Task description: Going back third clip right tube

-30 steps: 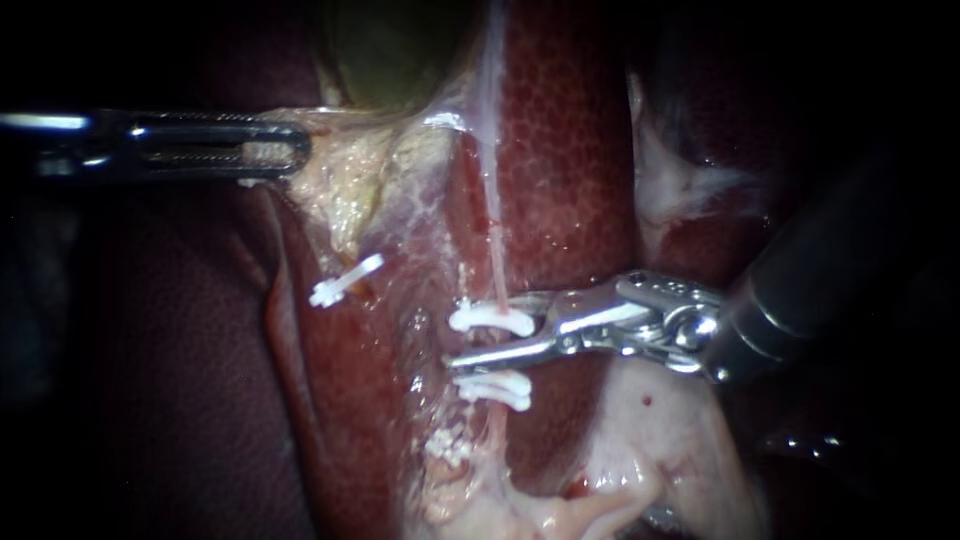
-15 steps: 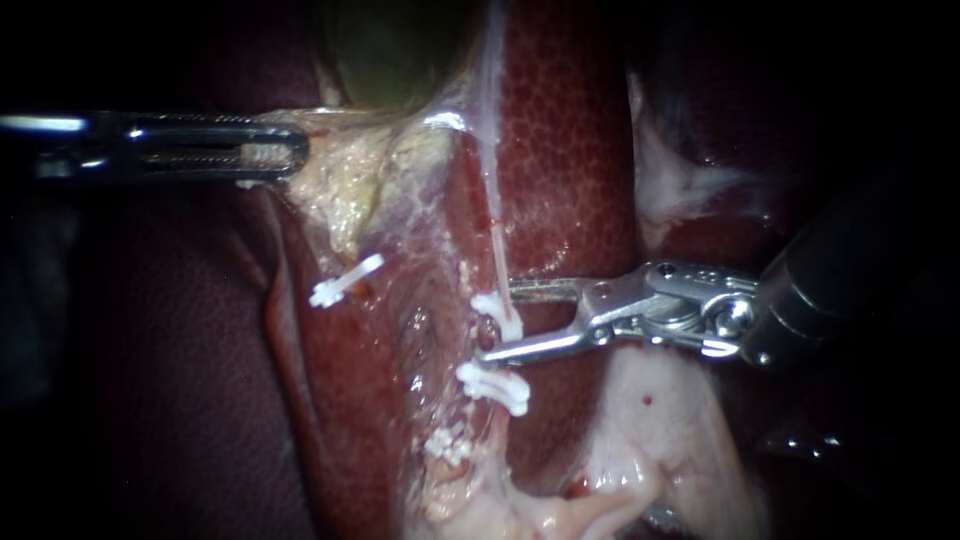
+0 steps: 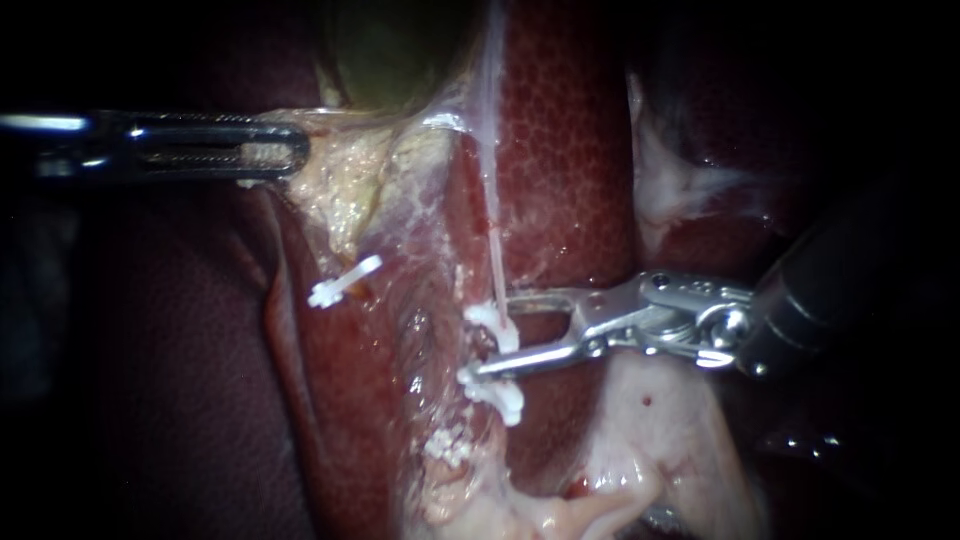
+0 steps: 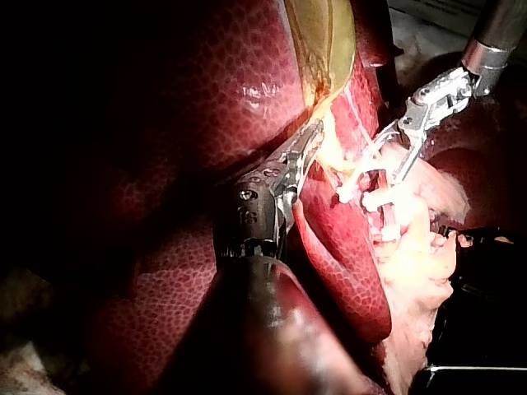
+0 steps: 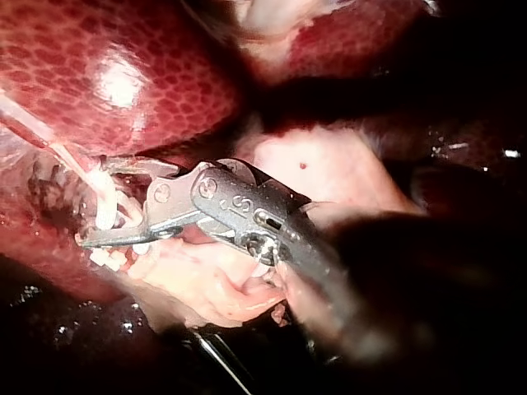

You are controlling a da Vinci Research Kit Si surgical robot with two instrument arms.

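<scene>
The right tube [image 3: 494,245] is a thin pale strand running down over the liver [image 3: 575,150]. It carries three white clips, an upper one [image 3: 492,322] and two lower ones [image 3: 497,393]. My right instrument [image 3: 490,336] comes in from the right with its jaws open around the upper clip, and its lower jaw tip lies just above the lower clips. In the right wrist view the jaws [image 5: 100,202] straddle that clip [image 5: 105,211]. Another clip [image 3: 345,280] sits on the left tube. My left instrument [image 3: 285,150] is shut on pale gallbladder tissue [image 3: 330,175].
The greenish gallbladder [image 3: 390,50] lies at the top. Pale fatty tissue [image 3: 650,430] spreads below the right instrument's wrist. Dark liver [image 3: 180,380] fills the left side. The left wrist view shows the right instrument [image 4: 387,164] beyond the left jaws [image 4: 303,155].
The right instrument drew back to the right, leaving the upper clip tilted on the tube, then slid left again until its lower jaw reached the lower clips. The left instrument has stayed still.
</scene>
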